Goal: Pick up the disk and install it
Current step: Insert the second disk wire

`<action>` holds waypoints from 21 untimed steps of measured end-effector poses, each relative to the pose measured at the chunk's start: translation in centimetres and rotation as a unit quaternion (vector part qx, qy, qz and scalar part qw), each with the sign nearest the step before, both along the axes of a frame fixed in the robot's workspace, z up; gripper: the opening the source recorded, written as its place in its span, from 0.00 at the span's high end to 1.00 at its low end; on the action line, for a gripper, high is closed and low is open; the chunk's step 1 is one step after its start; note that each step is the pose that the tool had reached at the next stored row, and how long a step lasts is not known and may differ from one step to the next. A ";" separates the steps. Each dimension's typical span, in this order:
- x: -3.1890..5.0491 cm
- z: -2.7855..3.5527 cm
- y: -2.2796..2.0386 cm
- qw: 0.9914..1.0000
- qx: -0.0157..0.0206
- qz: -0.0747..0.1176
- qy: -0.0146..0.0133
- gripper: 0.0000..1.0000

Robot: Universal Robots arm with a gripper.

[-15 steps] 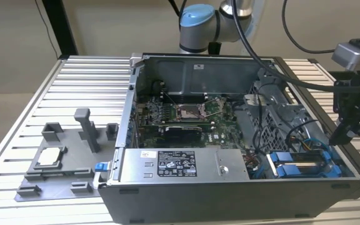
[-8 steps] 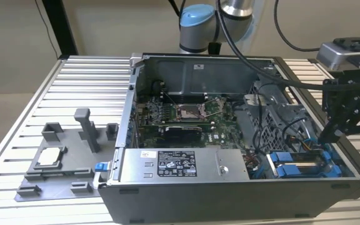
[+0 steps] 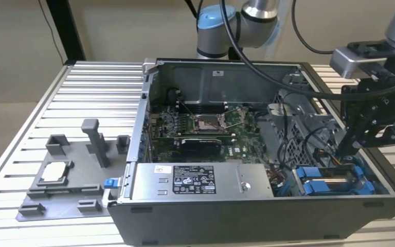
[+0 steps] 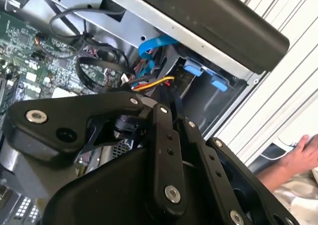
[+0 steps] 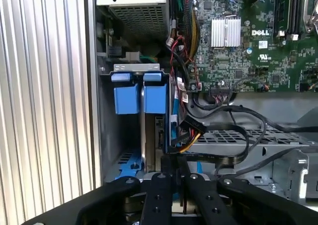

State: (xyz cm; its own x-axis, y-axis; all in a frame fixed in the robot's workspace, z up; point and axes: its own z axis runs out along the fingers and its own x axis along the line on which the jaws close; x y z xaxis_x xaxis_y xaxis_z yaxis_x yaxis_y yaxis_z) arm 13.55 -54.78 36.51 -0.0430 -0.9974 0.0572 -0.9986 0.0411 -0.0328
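The disk [image 3: 329,183], silver-grey in a blue carrier, lies in the drive bay at the near corner of the open computer case [image 3: 218,216], on the exterior view's right. In the first wrist view its blue carrier tabs [image 5: 139,93] show side by side in the bay. My gripper [image 3: 346,149] hangs just above the bay's far edge, fingers pressed together with nothing between them. In both wrist views the black fingertips [image 5: 175,160] [image 4: 175,103] point down beside the blue carrier, close to a bundle of coloured wires [image 4: 154,83].
Black cables [image 5: 228,120] loop across the case beside the bay. A grey box with a label [image 3: 187,181] fills the case's front middle, with the motherboard [image 3: 208,123] behind. A grey fixture [image 3: 67,177] holding a white-topped chip stands on the exterior view's left. A person's hand [image 4: 298,158] rests outside the case.
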 end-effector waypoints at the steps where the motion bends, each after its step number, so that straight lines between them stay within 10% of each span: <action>1: -0.02 0.01 -0.03 1.000 0.005 0.000 -0.003 1.00; 6: -0.28 -0.01 -0.32 1.000 0.013 0.000 -0.013 1.00; 21: -1.09 -0.89 -0.93 1.000 0.013 -0.006 -0.013 1.00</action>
